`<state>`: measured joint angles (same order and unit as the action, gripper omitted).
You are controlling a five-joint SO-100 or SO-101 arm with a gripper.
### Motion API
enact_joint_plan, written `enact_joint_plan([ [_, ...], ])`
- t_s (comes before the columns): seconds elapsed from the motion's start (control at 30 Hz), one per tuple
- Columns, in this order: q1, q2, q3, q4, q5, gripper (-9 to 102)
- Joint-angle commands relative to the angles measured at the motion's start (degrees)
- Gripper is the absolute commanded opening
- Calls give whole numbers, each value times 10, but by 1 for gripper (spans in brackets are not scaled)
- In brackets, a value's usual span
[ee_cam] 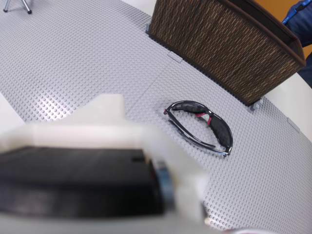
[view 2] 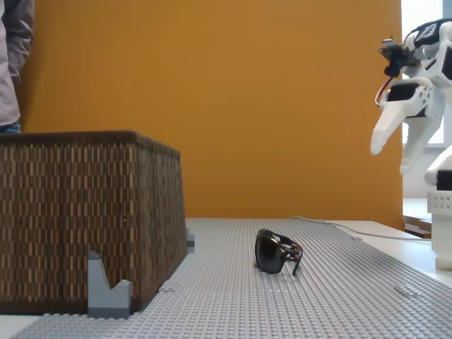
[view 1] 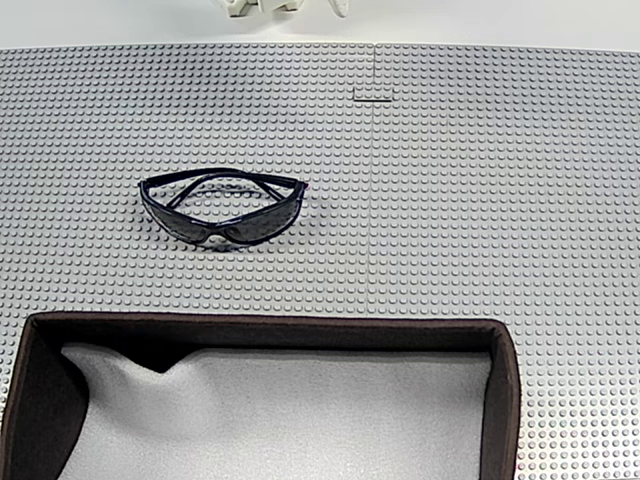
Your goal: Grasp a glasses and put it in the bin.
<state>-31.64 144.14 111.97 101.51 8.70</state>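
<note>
The glasses (view 1: 222,212) lie folded on the grey studded baseplate (view 1: 480,200), black frame and dark lenses, a short way beyond the far wall of the bin (view 1: 270,329). The bin is a wide dark brown box with a pale grey lining. From the side, the glasses (view 2: 277,252) rest to the right of the bin (view 2: 85,219). My white gripper (view 2: 392,159) hangs high above the plate, to the right of the glasses, fingers apart and holding nothing. The wrist view looks down on the glasses (ee_cam: 200,127) and the bin (ee_cam: 229,44) behind them.
A person's sleeve (view 2: 14,56) shows behind the bin at the left edge. A grey bracket (view 2: 106,291) sits against the bin's corner. A thin cable (view 2: 339,227) runs along the plate's far side. An orange wall (view 2: 282,106) backs the table.
</note>
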Motion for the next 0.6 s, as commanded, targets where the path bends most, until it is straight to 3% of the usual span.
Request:
enact_joint_plan([
  [0.0,236,309,258,-562,-216,0],
  [0.37,236,295,265,-562,-216,0],
  [0.57,248,126,213,-589,-185,4],
])
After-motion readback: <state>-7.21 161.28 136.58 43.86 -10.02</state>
